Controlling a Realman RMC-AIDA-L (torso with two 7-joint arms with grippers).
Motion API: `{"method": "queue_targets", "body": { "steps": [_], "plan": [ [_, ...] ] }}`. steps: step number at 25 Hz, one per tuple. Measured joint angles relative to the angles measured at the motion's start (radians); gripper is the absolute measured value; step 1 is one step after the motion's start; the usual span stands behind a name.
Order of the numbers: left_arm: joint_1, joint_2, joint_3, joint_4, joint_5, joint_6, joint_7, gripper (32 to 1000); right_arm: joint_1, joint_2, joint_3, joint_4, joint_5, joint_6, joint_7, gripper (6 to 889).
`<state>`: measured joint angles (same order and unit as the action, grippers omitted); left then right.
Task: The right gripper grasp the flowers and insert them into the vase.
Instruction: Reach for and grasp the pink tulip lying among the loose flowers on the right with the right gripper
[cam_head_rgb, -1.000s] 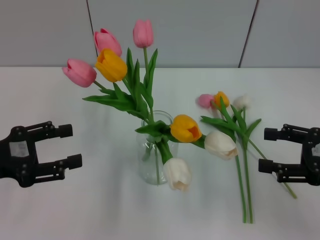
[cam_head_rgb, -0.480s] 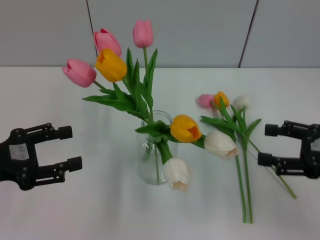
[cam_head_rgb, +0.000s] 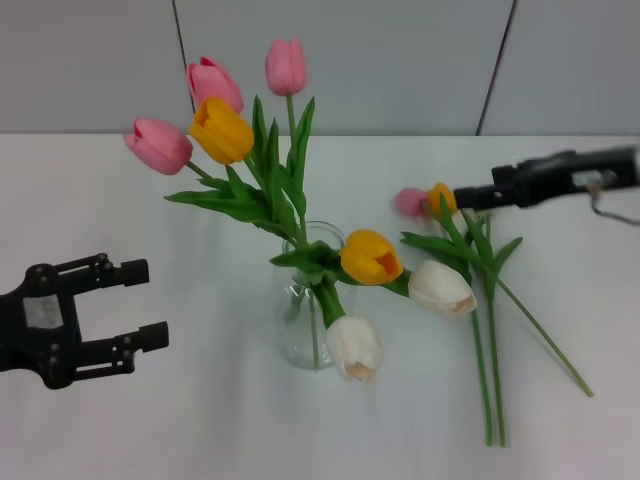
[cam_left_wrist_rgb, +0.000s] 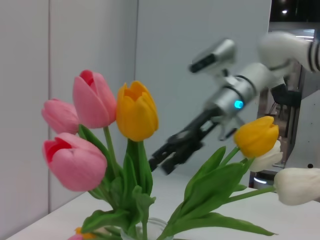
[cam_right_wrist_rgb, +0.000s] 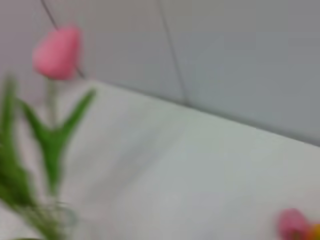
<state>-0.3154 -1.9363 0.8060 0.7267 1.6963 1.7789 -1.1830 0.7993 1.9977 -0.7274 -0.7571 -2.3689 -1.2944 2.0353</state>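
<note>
The loose flowers (cam_head_rgb: 487, 300) lie on the white table right of the vase, with thin stems pointing toward me. Their pink bud (cam_head_rgb: 410, 202) and orange bud (cam_head_rgb: 441, 198) show, while the white bud is hidden behind my right gripper (cam_head_rgb: 462, 196). That gripper hovers well above the buds, seen edge-on. In the left wrist view the right gripper (cam_left_wrist_rgb: 162, 160) has its fingers apart and holds nothing. The clear glass vase (cam_head_rgb: 310, 305) stands mid-table. In the right wrist view, the pink bud (cam_right_wrist_rgb: 292, 223) shows blurred. My left gripper (cam_head_rgb: 152, 302) rests open at the left.
Several larger tulips fill the vase, among them a pink one (cam_head_rgb: 160, 145) and a yellow one (cam_head_rgb: 222, 130) reaching up left. An orange bloom (cam_head_rgb: 371, 257) and a white bloom (cam_head_rgb: 440, 288) lean right over the loose stems. A grey panelled wall (cam_head_rgb: 400, 60) stands behind the table.
My right gripper has left the table's right side, sunk a little and swung away from me and leftward to hover over the loose buds, now seen edge-on. The left gripper barely shifted.
</note>
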Motion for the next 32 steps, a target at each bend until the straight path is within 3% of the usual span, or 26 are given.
{"method": "queue_targets", "body": {
  "steps": [1,4,6,9,13,14,19,32],
  "plan": [
    [-0.003,-0.0013,0.000,0.000,0.000,-0.001,0.002,799,0.000,0.000,0.000,0.000,0.000,0.000,0.000,829],
    [-0.010,-0.0040,0.001,-0.001,0.000,-0.004,0.006,799,0.136,-0.032,-0.032,0.147,-0.159,0.109,0.087,828],
    [-0.021,-0.0045,0.002,-0.001,0.003,-0.006,0.007,799,0.208,-0.036,-0.034,0.272,-0.274,0.204,0.118,827],
    [-0.042,-0.0096,0.004,-0.006,0.006,-0.012,0.008,799,0.218,-0.021,-0.035,0.302,-0.352,0.260,0.145,826],
    [-0.045,-0.0141,0.007,-0.013,0.007,-0.023,0.010,799,0.186,0.056,-0.030,0.300,-0.466,0.280,0.189,825],
    [-0.043,-0.0142,0.009,-0.014,0.007,-0.030,0.011,799,0.178,0.062,-0.029,0.298,-0.470,0.281,0.192,824],
    [-0.028,-0.0147,0.018,-0.018,0.008,-0.068,0.013,799,0.169,0.065,-0.032,0.306,-0.473,0.308,0.201,822],
    [-0.023,-0.0167,0.021,-0.030,0.006,-0.075,0.024,798,0.153,0.066,-0.028,0.317,-0.466,0.375,0.203,817]
  ]
}}
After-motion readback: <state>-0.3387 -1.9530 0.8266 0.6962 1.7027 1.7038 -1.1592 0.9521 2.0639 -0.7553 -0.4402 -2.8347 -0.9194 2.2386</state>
